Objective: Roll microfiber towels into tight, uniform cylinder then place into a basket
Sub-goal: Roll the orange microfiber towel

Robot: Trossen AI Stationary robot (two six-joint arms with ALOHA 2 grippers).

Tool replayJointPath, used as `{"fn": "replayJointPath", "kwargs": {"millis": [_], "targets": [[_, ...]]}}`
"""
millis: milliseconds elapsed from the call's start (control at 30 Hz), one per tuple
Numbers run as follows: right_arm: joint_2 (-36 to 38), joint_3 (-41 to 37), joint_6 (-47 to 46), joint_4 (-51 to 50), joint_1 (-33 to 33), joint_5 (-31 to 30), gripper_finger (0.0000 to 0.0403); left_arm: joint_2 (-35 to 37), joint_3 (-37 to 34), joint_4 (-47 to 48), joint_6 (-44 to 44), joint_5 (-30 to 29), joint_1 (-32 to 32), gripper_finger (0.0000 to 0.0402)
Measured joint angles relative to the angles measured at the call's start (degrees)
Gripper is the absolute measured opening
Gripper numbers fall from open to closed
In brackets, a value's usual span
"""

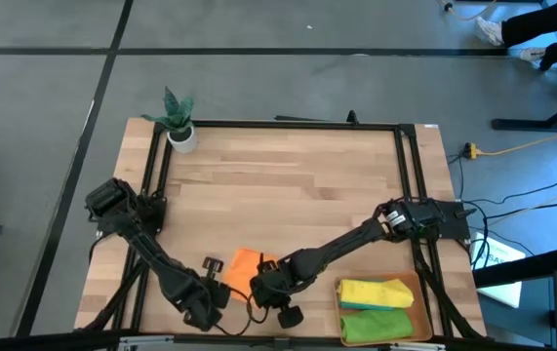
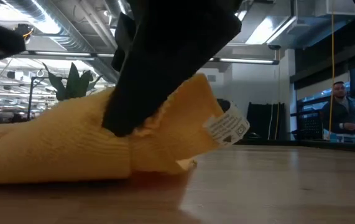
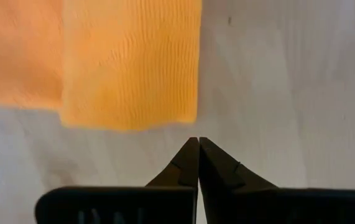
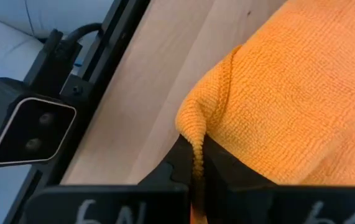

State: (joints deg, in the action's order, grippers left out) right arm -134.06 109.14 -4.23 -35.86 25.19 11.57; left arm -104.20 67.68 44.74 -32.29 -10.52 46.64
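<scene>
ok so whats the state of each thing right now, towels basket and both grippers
orange towel: partly folded on the table, one edge pinched
yellow towel: rolled, in the basket
green towel: rolled, in the basket beside the yellow one
basket: holding yellow, green and teal towels
left gripper: shut, empty, just off the orange towel
right gripper: shut on the orange towel's edge

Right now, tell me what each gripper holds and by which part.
The right gripper pinches the orange towel by a bunched edge fold. The left gripper is shut on nothing, just short of the towel's edge.
</scene>
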Motion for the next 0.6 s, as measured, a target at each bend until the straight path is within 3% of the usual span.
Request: {"fn": "replayJointPath", "kwargs": {"millis": [300, 600], "targets": [[0.02, 0.0, -0.04, 0.06, -0.02, -2.9, 0.0014, 0.11, 0.07, -7.87, 2.6, -4.54, 1.07, 0.0011], [0.02, 0.0, -0.4, 0.11, -0.02, -2.93, 0.0014, 0.13, 0.09, -8.48, 2.46, -5.01, 1.01, 0.0064]]}}
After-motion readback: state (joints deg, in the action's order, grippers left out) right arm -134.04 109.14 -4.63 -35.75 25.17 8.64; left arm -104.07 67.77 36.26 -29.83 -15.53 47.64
